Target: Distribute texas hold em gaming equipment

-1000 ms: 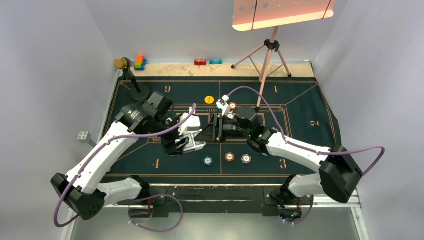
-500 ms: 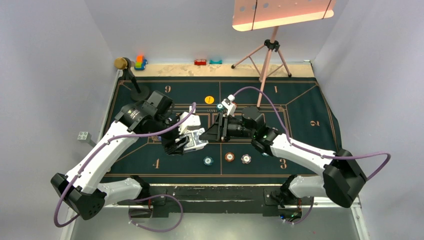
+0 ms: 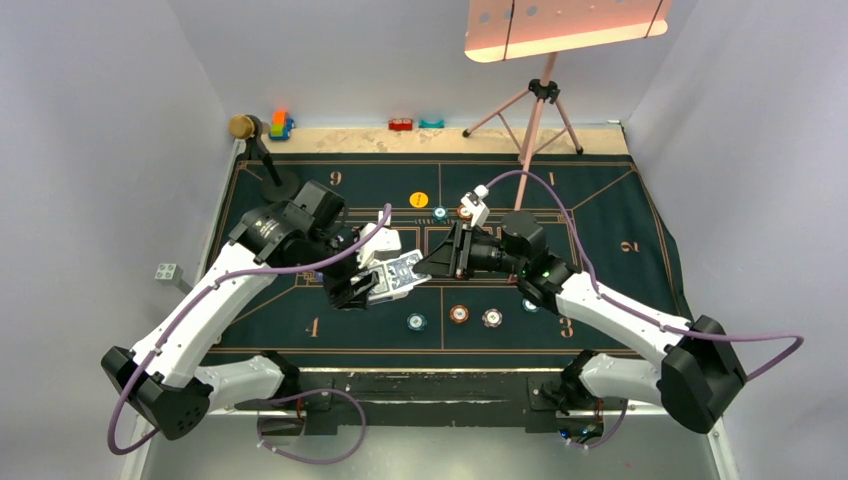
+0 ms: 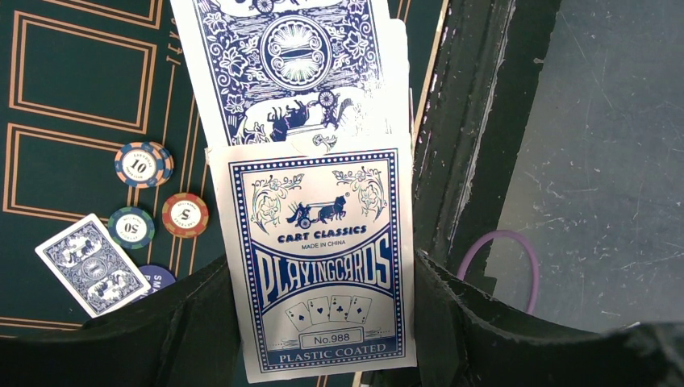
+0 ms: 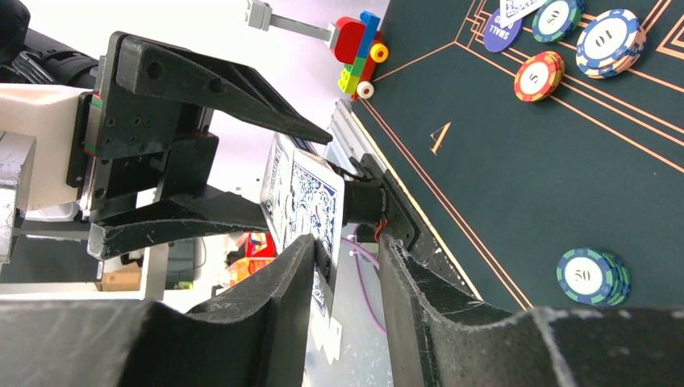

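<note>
We saw the left gripper (image 4: 323, 300) clamped on the card box (image 4: 323, 266), its flap open, with several blue-backed cards (image 4: 290, 64) poking out beyond its fingertips, the top one farthest. That card stood between the fingers of the right gripper (image 5: 343, 258) — whether pinched or merely bracketed, we could not tell. We judged the dealing barely begun: a single dealt card (image 4: 91, 264) lay face down to the side of the left fingers, beside three chips (image 4: 131, 227) and a dark-blue button (image 4: 157, 278) — most cards apparently waited in the box.
</note>
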`<move>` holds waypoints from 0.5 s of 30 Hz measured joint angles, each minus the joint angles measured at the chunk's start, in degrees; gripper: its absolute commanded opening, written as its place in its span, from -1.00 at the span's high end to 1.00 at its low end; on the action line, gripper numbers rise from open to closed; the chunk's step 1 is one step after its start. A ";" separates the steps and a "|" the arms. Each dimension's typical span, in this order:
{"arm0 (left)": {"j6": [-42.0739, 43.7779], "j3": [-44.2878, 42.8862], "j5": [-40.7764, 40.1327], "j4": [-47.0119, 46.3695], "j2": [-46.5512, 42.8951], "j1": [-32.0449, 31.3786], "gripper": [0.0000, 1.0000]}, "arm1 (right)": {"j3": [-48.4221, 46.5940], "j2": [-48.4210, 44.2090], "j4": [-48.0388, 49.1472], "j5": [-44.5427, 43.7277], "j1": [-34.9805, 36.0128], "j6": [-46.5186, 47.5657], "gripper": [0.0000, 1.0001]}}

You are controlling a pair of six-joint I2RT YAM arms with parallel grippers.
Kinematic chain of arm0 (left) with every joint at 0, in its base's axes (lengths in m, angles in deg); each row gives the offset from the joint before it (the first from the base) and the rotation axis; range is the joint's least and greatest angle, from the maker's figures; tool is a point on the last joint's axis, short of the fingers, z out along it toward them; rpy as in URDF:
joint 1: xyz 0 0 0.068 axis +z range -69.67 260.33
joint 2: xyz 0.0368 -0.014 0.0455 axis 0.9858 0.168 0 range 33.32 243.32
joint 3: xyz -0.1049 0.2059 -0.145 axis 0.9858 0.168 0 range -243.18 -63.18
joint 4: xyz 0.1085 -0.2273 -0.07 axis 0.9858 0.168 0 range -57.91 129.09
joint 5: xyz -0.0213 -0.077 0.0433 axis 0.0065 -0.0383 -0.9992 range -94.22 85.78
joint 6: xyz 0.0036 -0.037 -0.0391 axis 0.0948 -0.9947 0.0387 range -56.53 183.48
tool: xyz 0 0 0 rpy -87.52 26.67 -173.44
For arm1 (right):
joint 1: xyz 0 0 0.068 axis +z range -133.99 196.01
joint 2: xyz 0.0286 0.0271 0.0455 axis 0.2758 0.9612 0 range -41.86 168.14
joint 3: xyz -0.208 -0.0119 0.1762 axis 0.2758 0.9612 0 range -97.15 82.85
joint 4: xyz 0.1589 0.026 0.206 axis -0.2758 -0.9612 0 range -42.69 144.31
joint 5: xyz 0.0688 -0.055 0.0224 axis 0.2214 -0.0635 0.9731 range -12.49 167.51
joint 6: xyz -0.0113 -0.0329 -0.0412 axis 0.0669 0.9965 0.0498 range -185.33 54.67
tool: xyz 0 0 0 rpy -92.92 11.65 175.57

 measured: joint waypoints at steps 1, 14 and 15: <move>0.00 0.00 0.02 0.00 0.00 0.00 1.00 | 0.00 -0.11 -0.13 0.00 -0.07 0.00 0.26; 0.00 0.00 0.09 0.02 0.00 0.00 1.00 | 0.00 -2.75 -4.15 0.04 -2.03 1.60 0.38; -0.02 0.00 0.09 0.02 0.00 -0.02 1.00 | 0.00 -3.08 -4.52 0.04 -2.29 1.77 0.46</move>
